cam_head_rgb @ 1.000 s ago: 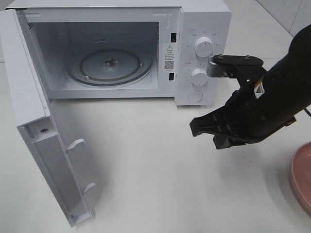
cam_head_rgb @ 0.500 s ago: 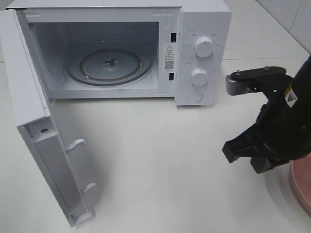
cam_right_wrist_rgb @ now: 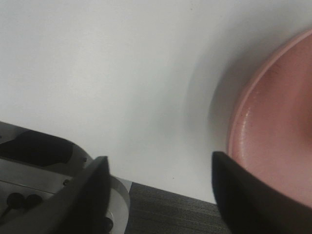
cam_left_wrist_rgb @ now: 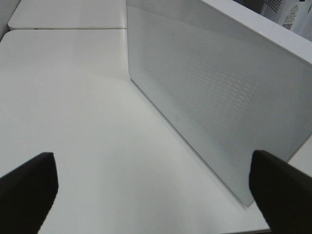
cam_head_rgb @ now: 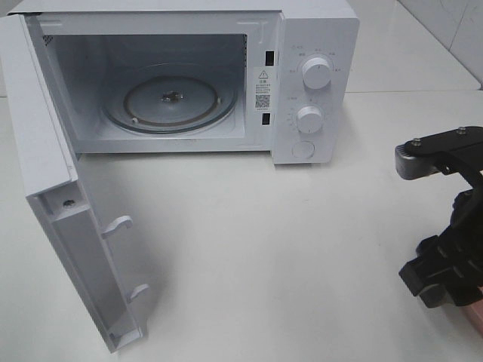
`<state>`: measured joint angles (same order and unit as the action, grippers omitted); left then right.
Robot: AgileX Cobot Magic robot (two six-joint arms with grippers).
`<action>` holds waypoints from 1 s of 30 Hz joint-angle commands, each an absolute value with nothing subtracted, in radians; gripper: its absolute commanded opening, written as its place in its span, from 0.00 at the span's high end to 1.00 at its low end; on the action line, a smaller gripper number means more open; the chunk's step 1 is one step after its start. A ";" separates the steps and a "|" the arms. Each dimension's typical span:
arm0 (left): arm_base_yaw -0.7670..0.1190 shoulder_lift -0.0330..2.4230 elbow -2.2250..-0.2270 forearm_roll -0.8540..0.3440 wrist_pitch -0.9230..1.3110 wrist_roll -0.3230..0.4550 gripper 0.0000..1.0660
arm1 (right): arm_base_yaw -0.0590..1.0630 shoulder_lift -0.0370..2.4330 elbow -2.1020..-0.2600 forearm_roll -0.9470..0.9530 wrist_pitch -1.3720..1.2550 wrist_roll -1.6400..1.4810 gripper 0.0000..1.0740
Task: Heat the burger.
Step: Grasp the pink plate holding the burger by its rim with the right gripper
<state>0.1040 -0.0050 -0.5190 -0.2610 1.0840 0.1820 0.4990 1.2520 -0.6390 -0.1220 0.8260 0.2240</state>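
Note:
The burger is out of view in every frame. Only its pink plate shows: a sliver at the right edge of the high view (cam_head_rgb: 477, 320) and its rim in the right wrist view (cam_right_wrist_rgb: 273, 122). My right gripper (cam_head_rgb: 438, 280) (cam_right_wrist_rgb: 158, 161) is open and empty, low over the table just beside the plate's rim. The white microwave (cam_head_rgb: 313, 45) stands at the back with its door (cam_head_rgb: 83, 249) swung wide open and its glass turntable (cam_head_rgb: 170, 102) bare. My left gripper (cam_left_wrist_rgb: 151, 161) is open and empty, facing the door's perforated outer side (cam_left_wrist_rgb: 219, 97); it does not show in the high view.
The microwave's two knobs (cam_head_rgb: 315, 73) and round button (cam_head_rgb: 303, 149) are on its right panel. The open door juts far out over the table at the left. White table (cam_head_rgb: 264, 249) lies between door and right arm.
My right arm has swung from in front of the microwave's control panel to the right and nearer the front, down beside the pink plate. The microwave and door have not moved.

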 commanded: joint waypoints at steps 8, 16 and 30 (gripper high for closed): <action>0.106 -0.022 -0.516 -0.263 1.072 0.183 0.06 | 0.372 1.246 -0.617 -0.164 0.797 0.201 0.12; 0.106 -0.022 -0.516 -0.263 1.072 0.181 0.06 | 0.300 1.282 -0.611 -0.168 0.755 0.202 0.14; 0.106 -0.022 -0.516 -0.263 1.072 0.181 0.06 | 0.281 1.443 -0.611 -0.200 0.671 0.230 0.17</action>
<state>0.1040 -0.0050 -0.5190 -0.2610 1.0840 0.1820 0.2890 1.4400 -0.6160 -0.1880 0.6780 0.2200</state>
